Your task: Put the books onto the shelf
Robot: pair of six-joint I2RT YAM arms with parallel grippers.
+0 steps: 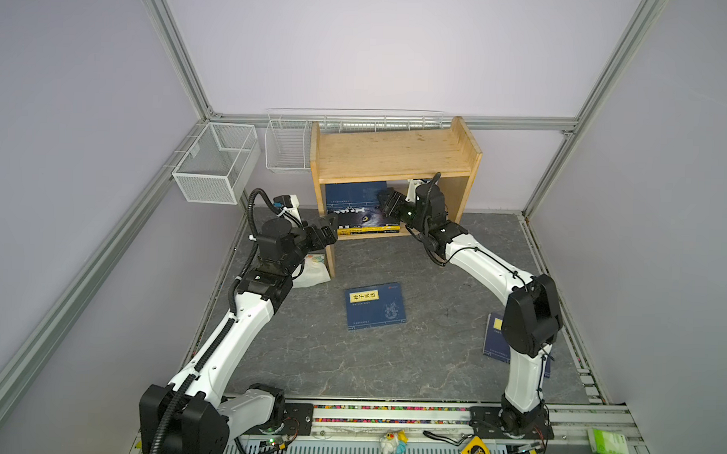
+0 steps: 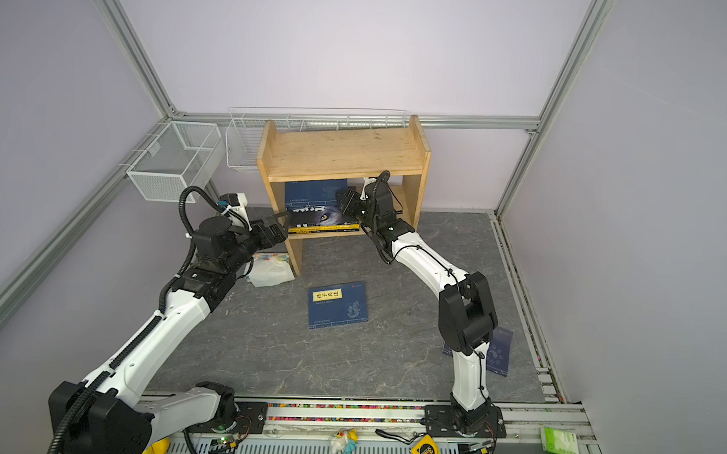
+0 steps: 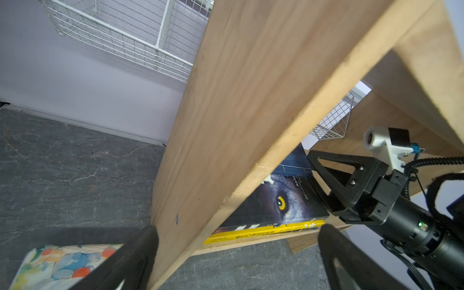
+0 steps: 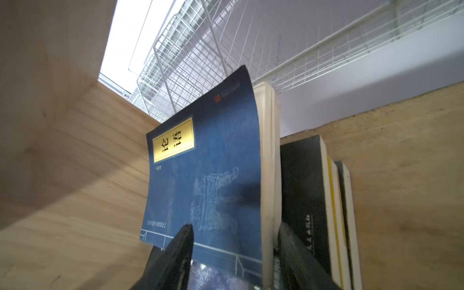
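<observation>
Wooden shelf (image 1: 393,154) stood at the back of the grey bench (image 1: 432,363). Its lower compartment held a flat stack: a black book (image 1: 362,217) with a wolf's eye on the cover, lying directly on a yellow book (image 3: 263,232). A propped navy book (image 4: 208,163) with a yellow title label lay tilted on top of the stack, its cover bowed. The right claw (image 4: 234,226) was inside the compartment with one finger over that cover and the other at the page edge; whether it gripped the book could not be told. The left claw (image 3: 238,227) was spread wide, its fingers astride the front edge of the shelf's left side panel and holding nothing. A central navy book (image 1: 375,305) lay flat on the open bench before the shelf. A third navy book (image 1: 493,336) lay near the bench's right edge, partly hidden by the right arm. A floral packet (image 1: 312,272) lay by the shelf's left foot, below the left claw.
</observation>
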